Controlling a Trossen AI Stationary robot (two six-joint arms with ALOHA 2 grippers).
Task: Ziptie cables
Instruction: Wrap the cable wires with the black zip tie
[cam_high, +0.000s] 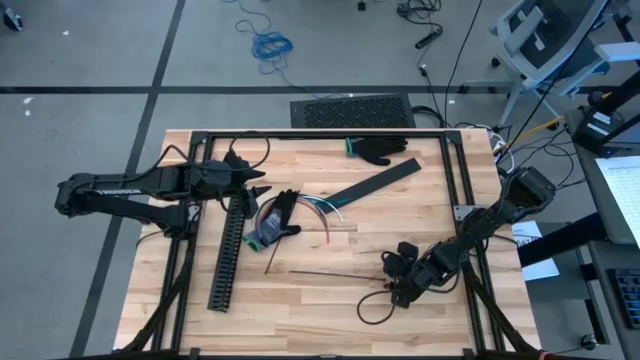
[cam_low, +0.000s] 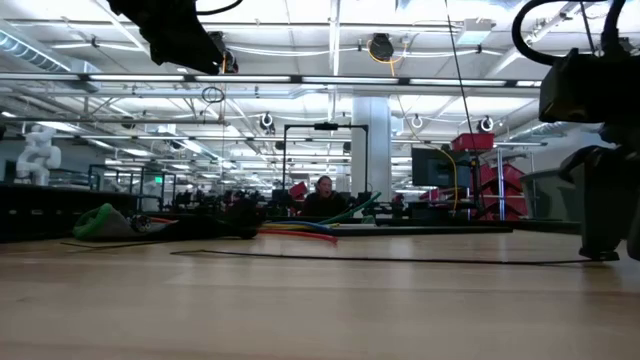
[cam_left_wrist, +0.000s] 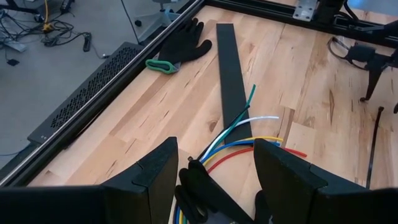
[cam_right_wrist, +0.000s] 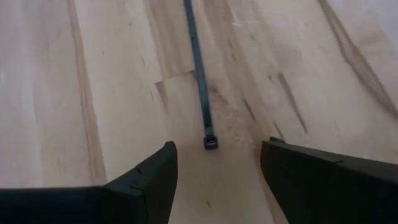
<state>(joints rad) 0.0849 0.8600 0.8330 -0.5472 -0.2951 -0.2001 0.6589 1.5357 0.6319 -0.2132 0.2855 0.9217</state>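
The cables (cam_high: 322, 208), a fan of white, red, blue, green and yellow wires (cam_left_wrist: 249, 134), lie on the wooden table left of centre. Their near ends are covered by a black glove (cam_high: 275, 222). My left gripper (cam_left_wrist: 214, 171) hangs open above that glove end, clear of the table. A long black ziptie (cam_high: 335, 273) lies flat along the near part of the table. Its head (cam_right_wrist: 211, 142) rests on the wood between the fingertips of my right gripper (cam_right_wrist: 214, 152), which is open, points steeply down at the ziptie's right end (cam_high: 398, 290), and touches nothing.
A flat black strip (cam_high: 375, 185) lies slanted at the table's middle. A black slotted channel (cam_high: 228, 250) runs along the left. A second black glove (cam_high: 382, 150) lies at the far edge. A black frame rail (cam_high: 460, 180) borders the table. A person (cam_low: 323, 195) sits far behind.
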